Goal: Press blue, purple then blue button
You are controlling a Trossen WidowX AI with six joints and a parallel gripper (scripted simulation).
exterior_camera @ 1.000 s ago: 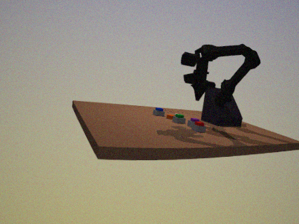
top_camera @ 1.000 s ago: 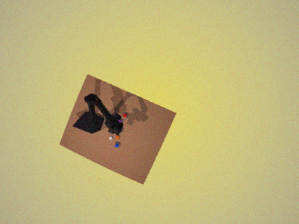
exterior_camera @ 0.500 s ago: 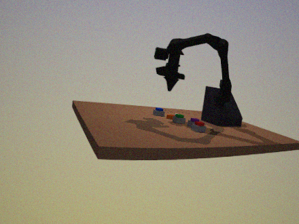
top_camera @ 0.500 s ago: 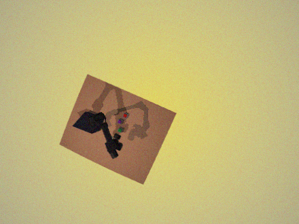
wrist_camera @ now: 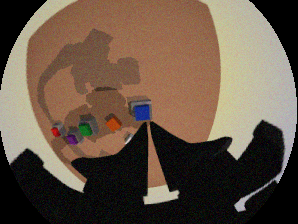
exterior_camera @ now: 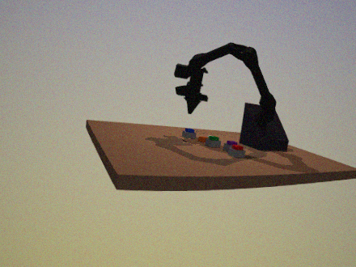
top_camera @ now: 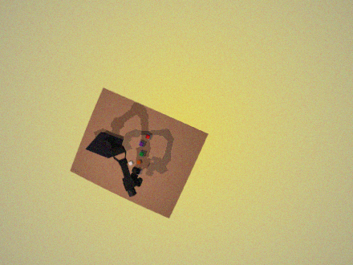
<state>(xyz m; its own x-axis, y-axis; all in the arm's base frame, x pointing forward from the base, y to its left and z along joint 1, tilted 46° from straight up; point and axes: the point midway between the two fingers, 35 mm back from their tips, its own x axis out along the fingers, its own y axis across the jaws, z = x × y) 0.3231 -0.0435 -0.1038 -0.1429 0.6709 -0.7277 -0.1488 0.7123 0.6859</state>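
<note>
— Start with what's nearest, then. What do you make of it?

— From the side view, the red button (exterior_camera: 237,148) sits nearest on the board (exterior_camera: 133,162), with the purple button (exterior_camera: 231,142) just behind it. Then the green one (exterior_camera: 214,138), a small orange block (exterior_camera: 201,139) beside it, and farthest left the blue button (exterior_camera: 189,130). There's also a white block (top_camera: 131,163) showing from above, near the orange one.

— And the arm?

— The gripper (exterior_camera: 192,106) hangs well above the blue button, tip pointing down. Its jaws are clenched tight with nothing between them, making one blunt point.

— Good for pressing?

— I'd say so. These are stiff little caps on grey housings; nothing to grasp, you just push straight down on the top face, centred, until it stops, then lift off. It should spring back, so no squeezing is needed. The wrist view puts the blue cap (wrist_camera: 140,110) right ahead of the closed tip.

— Any risk?

— The orange and white blocks look light and loose. They're close to the blue button, so a slanted descent might nudge one.

— Any bins or trays?

— None that I can see. Only the board, the buttons, the blocks and the arm's base (exterior_camera: 262,129) at the far right.
</note>
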